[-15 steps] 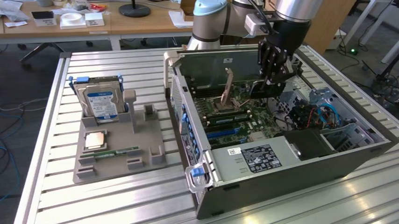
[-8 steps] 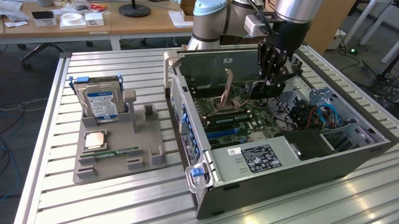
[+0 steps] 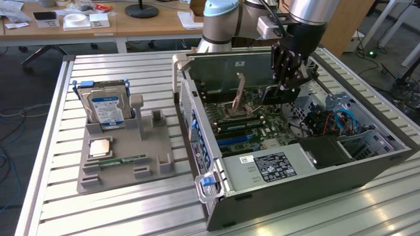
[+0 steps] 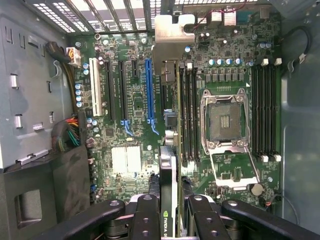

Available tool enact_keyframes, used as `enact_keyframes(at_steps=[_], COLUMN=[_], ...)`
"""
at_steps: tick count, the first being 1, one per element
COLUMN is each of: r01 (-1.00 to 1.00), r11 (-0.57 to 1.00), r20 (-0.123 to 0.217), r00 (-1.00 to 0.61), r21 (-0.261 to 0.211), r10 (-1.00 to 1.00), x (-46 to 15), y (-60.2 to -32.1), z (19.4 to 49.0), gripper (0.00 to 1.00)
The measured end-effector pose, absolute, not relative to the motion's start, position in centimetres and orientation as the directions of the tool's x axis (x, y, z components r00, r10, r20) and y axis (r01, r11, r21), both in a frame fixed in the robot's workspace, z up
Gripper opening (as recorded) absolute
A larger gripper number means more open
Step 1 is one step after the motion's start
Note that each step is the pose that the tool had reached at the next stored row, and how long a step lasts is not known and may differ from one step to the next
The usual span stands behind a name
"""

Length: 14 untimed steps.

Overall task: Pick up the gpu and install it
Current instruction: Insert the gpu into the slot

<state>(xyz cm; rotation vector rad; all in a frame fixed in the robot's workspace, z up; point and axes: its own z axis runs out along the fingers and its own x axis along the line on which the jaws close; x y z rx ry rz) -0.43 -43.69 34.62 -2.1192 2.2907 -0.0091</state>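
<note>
Gpu gripped edge-on over the open case, upper right of the exterior frame.
The gripper has its jaws clamped on the gpu, held above the motherboard. The card's long axis runs parallel to the long blue slot, which seems to lie just beside its line, not directly under it.

Ribbed silvery metal table. Matt grey metal computer case holding a glossy green motherboard. Matt black claw; gpu with a dull silver metal bracket. At nine o'clock, a matt grey plastic tray.
</note>
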Motion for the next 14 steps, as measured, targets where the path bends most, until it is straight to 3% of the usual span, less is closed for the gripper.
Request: enact_keyframes(at_steps=[14], r01=[-0.997], r11=[0.078], r20=[-0.011], r00=[-0.078], r21=[-0.019], r10=[-0.997], x=[-0.71], y=[-43.70], z=[34.56], gripper=[0.26])
